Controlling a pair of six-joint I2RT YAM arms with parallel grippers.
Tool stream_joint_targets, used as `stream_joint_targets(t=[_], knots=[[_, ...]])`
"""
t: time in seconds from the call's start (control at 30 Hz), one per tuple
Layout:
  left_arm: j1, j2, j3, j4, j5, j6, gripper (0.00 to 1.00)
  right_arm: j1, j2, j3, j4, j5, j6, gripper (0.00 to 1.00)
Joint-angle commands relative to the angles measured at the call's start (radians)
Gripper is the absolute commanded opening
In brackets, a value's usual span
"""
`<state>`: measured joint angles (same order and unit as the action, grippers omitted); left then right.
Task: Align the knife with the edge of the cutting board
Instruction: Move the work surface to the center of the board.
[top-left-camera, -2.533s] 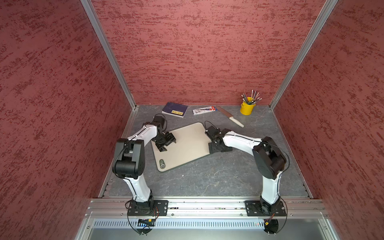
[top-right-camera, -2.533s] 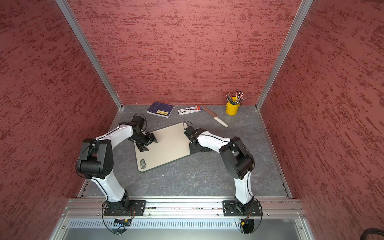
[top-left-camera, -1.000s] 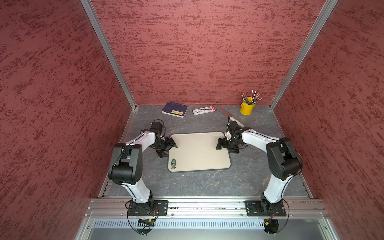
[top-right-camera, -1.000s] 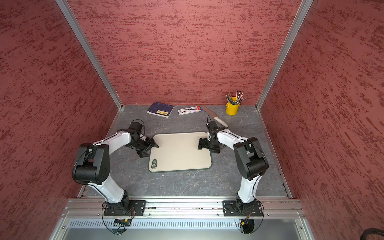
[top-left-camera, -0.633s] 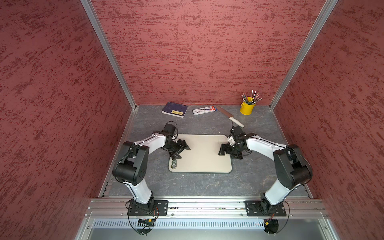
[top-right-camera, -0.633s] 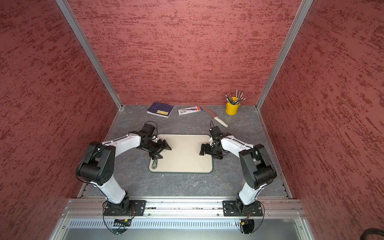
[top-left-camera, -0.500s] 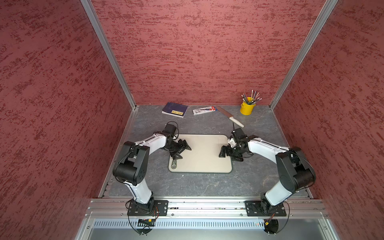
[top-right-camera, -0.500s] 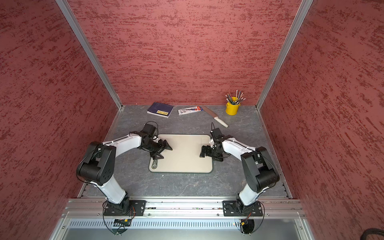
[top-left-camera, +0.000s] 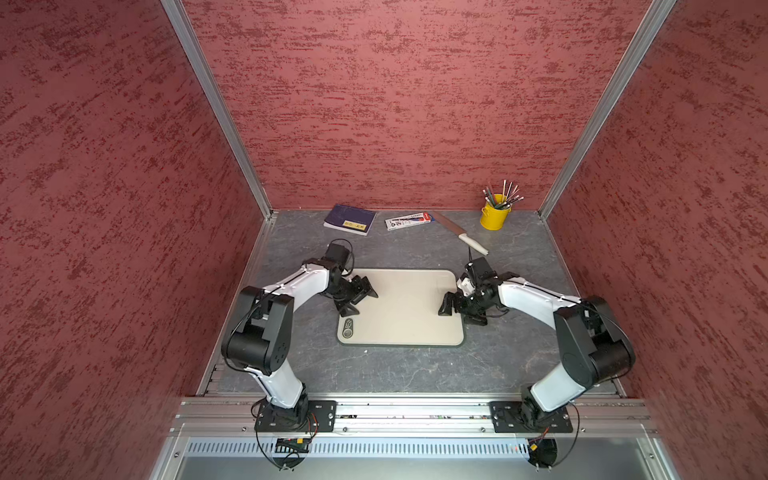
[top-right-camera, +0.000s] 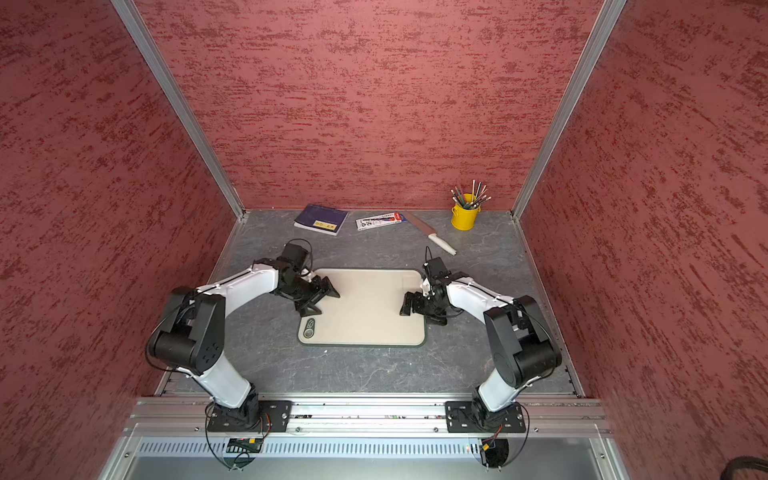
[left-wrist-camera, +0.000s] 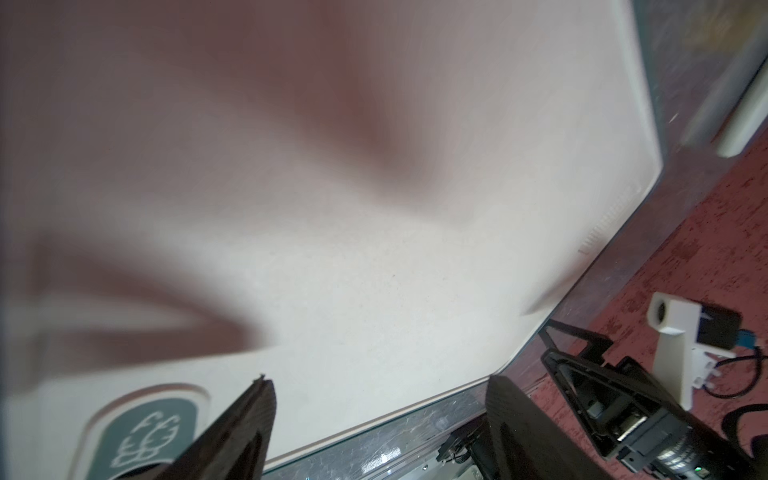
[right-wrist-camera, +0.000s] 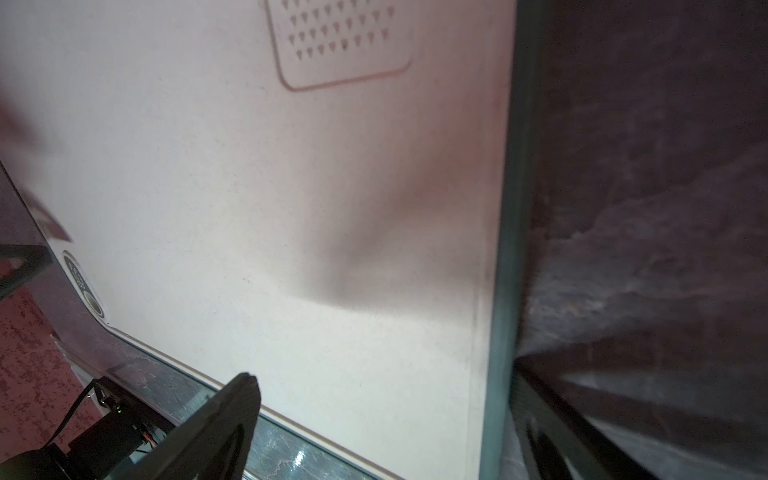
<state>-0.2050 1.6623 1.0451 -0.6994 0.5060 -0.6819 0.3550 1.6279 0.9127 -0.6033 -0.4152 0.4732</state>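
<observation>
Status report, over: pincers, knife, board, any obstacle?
Left pincer open at board left edge; right pincer open at right edge. Knife untouched beyond board, diagonal. Packet by blade tip; nothing between knife and board.

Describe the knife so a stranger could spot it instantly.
Start at the yellow pencil cup in the far corner of the tabletop. Between that cup and the white printed packet lies the knife, slanted, beyond the cutting board. It alone has a broad reddish-brown blade and off-white handle.

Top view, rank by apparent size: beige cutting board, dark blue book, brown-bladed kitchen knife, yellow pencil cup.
1. beige cutting board
2. dark blue book
3. brown-bladed kitchen knife, yellow pencil cup: alike, unranked.
</observation>
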Motion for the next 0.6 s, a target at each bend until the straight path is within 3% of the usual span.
stream_joint_targets(t=[0.0, 0.13, 0.23, 0.57], knots=[[0.107, -0.043, 0.011, -0.062, -0.09, 0.063, 0.85, -0.009, 0.032, 0.044, 0.007, 0.019, -0.004, 0.98], [0.188, -0.003, -0.036, -0.025, -0.093, 0.104, 0.85, -0.019, 0.055, 0.076, -0.02, 0.027, -0.012, 0.98], [0.191, 0.024, -0.068, 0.021, -0.064, 0.111, 0.83, -0.026, 0.068, 0.092, -0.029, 0.031, -0.016, 0.98], [0.091, 0.032, -0.138, 0.135, 0.011, 0.075, 0.82, -0.059, 0.106, 0.123, -0.024, 0.005, -0.014, 0.98]])
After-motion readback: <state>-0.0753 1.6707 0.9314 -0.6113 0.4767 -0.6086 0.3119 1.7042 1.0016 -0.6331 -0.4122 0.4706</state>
